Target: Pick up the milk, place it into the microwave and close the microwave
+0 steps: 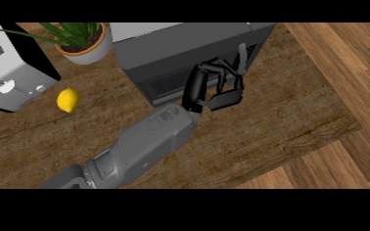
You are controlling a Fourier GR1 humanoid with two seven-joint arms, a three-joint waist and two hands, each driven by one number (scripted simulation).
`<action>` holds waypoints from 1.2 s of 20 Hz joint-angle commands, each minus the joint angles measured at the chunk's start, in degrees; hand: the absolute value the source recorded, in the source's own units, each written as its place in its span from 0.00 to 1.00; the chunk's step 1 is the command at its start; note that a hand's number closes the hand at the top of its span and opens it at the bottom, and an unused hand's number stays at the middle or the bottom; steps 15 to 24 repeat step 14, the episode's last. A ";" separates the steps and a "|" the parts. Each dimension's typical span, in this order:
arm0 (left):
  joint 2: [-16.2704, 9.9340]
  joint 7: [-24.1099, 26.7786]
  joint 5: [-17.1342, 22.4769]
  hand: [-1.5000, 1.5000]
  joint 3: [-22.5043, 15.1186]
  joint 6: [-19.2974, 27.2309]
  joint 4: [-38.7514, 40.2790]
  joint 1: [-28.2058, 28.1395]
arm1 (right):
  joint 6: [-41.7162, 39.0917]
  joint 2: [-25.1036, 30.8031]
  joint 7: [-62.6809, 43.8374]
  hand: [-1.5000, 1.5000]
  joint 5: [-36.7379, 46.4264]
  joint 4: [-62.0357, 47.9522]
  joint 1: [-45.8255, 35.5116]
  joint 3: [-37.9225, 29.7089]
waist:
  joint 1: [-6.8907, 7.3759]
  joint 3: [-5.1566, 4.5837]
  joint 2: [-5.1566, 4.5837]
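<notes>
One grey forearm [145, 147] runs in from 7 o'clock toward centre, can't tell which arm. Its hand [217, 85] is at the microwave [188, 54] front, fingers [239, 68] partly curled, spread, holding nothing visible. Milk not in sight. Lemon [68, 100] at 9 o'clock on the counter [289, 112]. Potted plant [83, 39] at 11, white appliance [22, 73] at 10.

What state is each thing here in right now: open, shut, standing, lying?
microwave: door looks shut.
left hand: fingers curled, holding nothing visible, at the microwave's front.
lemon: lying on the counter.
potted plant: upright.
milk: not in view.
</notes>
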State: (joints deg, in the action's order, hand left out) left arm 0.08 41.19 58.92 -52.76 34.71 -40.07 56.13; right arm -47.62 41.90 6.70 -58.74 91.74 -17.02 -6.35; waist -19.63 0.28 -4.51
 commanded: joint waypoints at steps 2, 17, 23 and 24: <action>-0.08 -3.07 2.71 1.00 1.97 3.30 8.24 -1.11 | -0.59 1.27 -0.07 0.00 -1.82 0.70 0.74 -0.95 | 0.59 -0.19 -0.40; -0.08 -2.65 6.98 0.00 0.72 1.59 9.02 -3.23 | -0.38 3.65 -1.09 0.00 -3.75 2.39 5.14 -2.59 | 4.15 -0.37 0.29; -0.08 -2.65 6.98 0.00 0.72 1.59 9.02 -3.23 | -0.38 3.65 -1.09 0.00 -3.75 2.39 5.14 -2.59 | 4.15 -0.37 0.29; -0.08 -2.65 6.98 0.00 0.72 1.59 9.02 -3.23 | -0.38 3.65 -1.09 0.00 -3.75 2.39 5.14 -2.59 | 4.15 -0.37 0.29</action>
